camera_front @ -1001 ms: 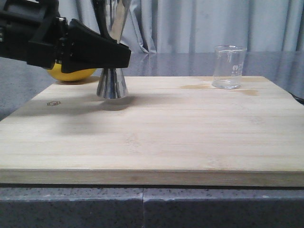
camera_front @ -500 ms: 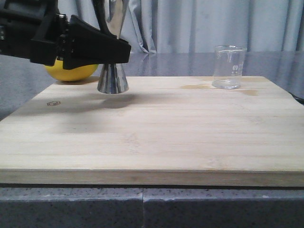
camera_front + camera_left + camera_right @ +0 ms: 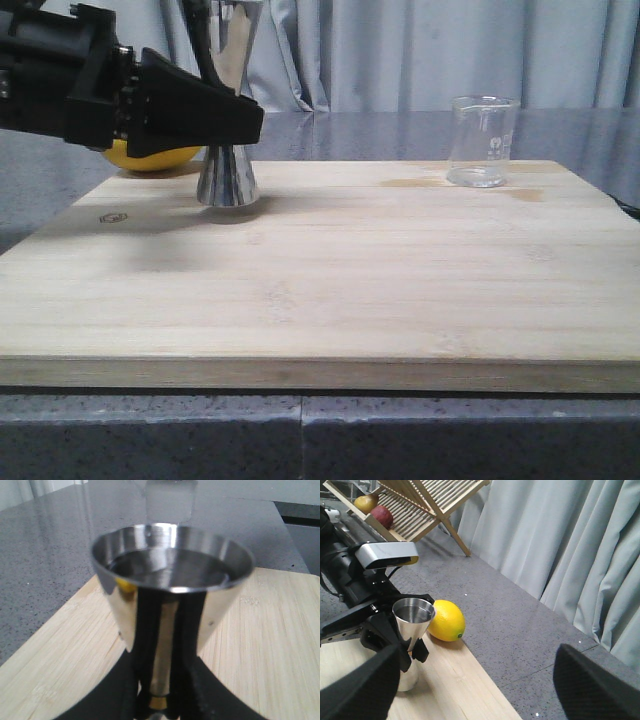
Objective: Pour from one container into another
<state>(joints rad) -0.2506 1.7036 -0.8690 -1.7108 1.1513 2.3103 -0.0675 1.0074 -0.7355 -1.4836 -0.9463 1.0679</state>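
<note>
Left tool (image 3: 238,120) clamped on the upright jigger (image 3: 227,150); right tool's (image 3: 470,680) fingers spread wide apart

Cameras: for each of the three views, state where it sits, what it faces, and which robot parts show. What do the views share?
Front view: low before the cutting board, facing forward; left gripper holds the steel jigger, glass beaker to the right.
Left wrist view: behind the fingers, facing the jigger's cup.
Right wrist view: raised, facing the lemon; blurred right gripper below.
Shared: the jigger in all three.
</note>
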